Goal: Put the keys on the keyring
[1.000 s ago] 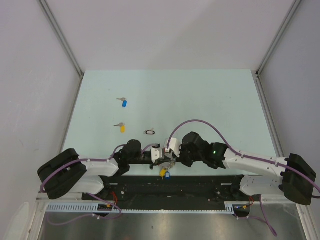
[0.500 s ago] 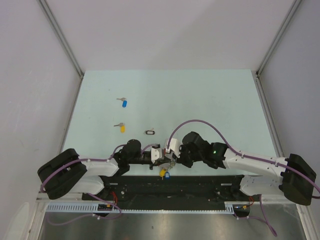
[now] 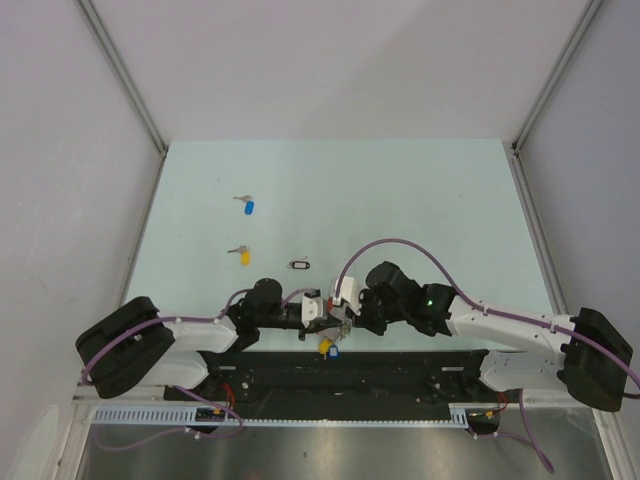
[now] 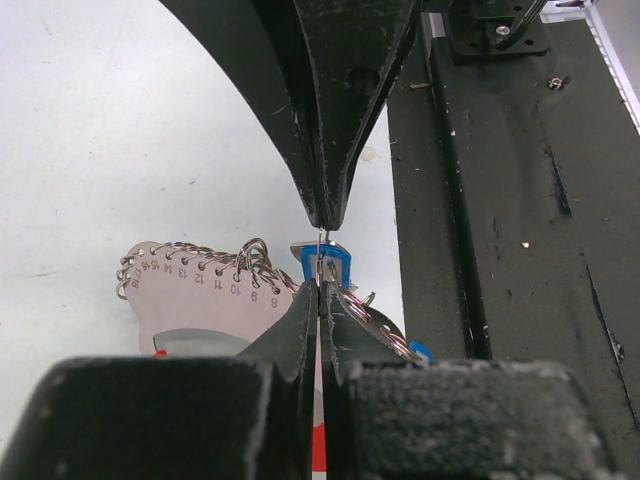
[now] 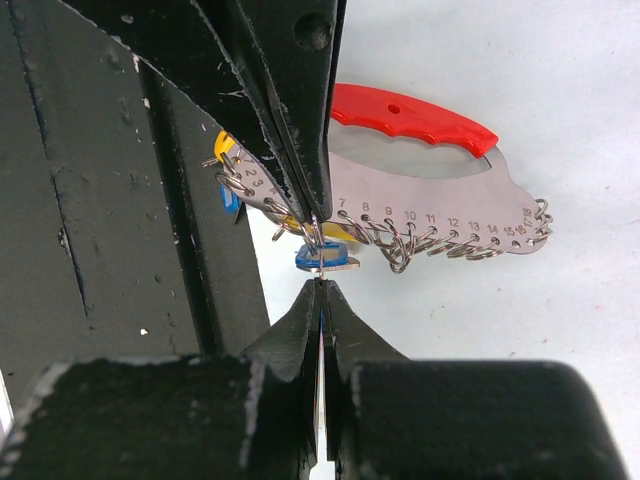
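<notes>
At the looped edge of the keyring (image 5: 430, 195), the left gripper (image 4: 318, 292) is pinched shut, with the right gripper (image 5: 320, 290) shut tip to tip opposite and a blue-headed key (image 5: 322, 258) seen between them. Threading is judged to be the step in hand; next, the key must be eased fully onto a loop.

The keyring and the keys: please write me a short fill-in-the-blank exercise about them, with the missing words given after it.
1. The keyring has a thick grip made of ____ plastic.
2. One loose key on the table is blue; the other loose key is ____.
3. The left end effector and the right end effector point tip to tip, and both are ____.

Missing words: red; yellow; shut.
</notes>
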### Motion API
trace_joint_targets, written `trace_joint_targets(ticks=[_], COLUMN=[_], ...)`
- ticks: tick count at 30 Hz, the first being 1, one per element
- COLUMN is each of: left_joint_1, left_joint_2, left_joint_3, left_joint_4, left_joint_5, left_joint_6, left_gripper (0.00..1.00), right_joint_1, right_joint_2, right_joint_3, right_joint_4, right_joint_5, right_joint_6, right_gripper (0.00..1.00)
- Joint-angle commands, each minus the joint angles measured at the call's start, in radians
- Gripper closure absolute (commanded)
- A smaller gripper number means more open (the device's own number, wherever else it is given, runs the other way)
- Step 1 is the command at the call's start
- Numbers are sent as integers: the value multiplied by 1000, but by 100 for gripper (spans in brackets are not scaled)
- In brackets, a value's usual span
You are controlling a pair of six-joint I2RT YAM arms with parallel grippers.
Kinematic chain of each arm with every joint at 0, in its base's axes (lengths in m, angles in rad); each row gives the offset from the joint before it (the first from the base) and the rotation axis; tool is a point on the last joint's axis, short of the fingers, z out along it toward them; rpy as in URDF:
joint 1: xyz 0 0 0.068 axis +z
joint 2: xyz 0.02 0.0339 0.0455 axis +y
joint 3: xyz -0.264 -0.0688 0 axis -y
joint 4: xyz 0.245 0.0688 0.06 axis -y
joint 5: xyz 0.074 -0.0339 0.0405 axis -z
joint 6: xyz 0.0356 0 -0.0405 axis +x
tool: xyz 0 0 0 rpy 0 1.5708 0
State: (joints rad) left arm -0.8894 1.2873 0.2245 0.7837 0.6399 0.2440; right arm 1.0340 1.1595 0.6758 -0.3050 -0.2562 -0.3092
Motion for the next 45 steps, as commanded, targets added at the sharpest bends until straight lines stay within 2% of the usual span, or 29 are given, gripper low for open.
trace_joint_targets(ticks=[1, 24, 29, 36, 45], left_joint_1=[0, 0, 0, 0, 1], left_joint_2=[-5, -16, -22, -3, 26], left_joint_3=[12, 15, 7, 13, 52], left_joint_4=[72, 61, 68, 57, -40], left_joint_5=[50, 60, 40, -25, -279], left_joint_6=[-5, -5, -6, -5, -21], left_gripper=[100, 99, 100, 100, 100], right_joint_1=[-2, -5, -8, -18, -84], right_joint_2=[-8, 35, 36, -3, -4], right_joint_3=[36, 39, 39, 39, 48], right_joint_4=[84, 142, 123, 30, -95], right_joint_5=[-38, -92, -58, 27, 190], right_joint_6=[-2, 2, 12, 62, 266], right_gripper=[100, 100, 100, 100, 100])
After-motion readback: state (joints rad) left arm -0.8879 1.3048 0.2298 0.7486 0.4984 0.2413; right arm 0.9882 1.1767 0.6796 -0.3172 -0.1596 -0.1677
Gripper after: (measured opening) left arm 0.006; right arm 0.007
